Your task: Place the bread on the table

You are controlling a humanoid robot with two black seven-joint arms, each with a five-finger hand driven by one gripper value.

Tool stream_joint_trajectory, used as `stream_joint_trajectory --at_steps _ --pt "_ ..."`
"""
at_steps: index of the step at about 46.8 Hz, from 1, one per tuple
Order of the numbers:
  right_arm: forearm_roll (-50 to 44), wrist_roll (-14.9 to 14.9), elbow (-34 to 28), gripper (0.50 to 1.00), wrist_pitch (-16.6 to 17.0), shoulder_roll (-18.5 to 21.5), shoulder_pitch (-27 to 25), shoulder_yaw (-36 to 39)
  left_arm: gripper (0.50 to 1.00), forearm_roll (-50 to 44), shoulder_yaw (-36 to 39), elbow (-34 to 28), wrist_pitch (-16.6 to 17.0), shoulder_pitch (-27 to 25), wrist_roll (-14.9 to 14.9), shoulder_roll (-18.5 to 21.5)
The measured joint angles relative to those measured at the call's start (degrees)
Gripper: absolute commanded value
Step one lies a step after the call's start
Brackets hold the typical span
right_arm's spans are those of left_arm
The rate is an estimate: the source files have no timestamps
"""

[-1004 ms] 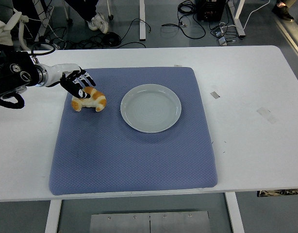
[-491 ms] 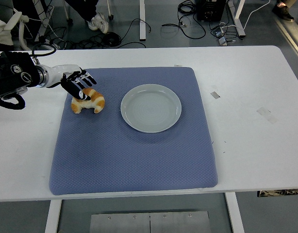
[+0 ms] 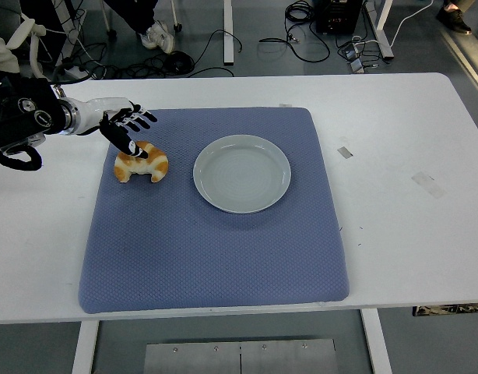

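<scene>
A golden croissant-shaped bread [image 3: 143, 164] lies on the blue mat [image 3: 216, 241], left of the plate. My left hand [image 3: 127, 127] hovers just above and behind the bread with its fingers spread, holding nothing; one fingertip reaches down near the bread's top. The empty grey plate [image 3: 242, 172] sits at the mat's upper middle. The right arm does not show.
White table [image 3: 402, 202] surrounds the mat, with bare surface on the right and a strip on the left under my arm. Small tape marks [image 3: 345, 152] lie right of the mat. A person's shoes and cables are on the floor beyond the far edge.
My left hand has lifted up and back off the bread, with fingers spreading. The bread shifted slightly left and stays on the mat.
</scene>
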Motion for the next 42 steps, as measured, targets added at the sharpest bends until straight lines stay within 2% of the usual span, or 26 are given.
stream_joint_trajectory --at_steps 24,30,42 --pt "0.0 0.0 0.0 1.0 0.02 0.0 -0.02 0.0 0.983 -1.74 -3.0 -0.99 -0.73 0.14 -0.1 1.73" --pt "0.0 0.0 0.0 1.0 0.02 0.0 0.01 0.01 0.984 -2.57 -7.5 -0.93 -0.72 0.91 -0.55 3.46" --pt "0.0 0.0 0.0 1.0 0.02 0.0 -0.02 0.02 0.987 -8.71 -17.4 -0.13 -0.36 6.51 -0.56 3.93"
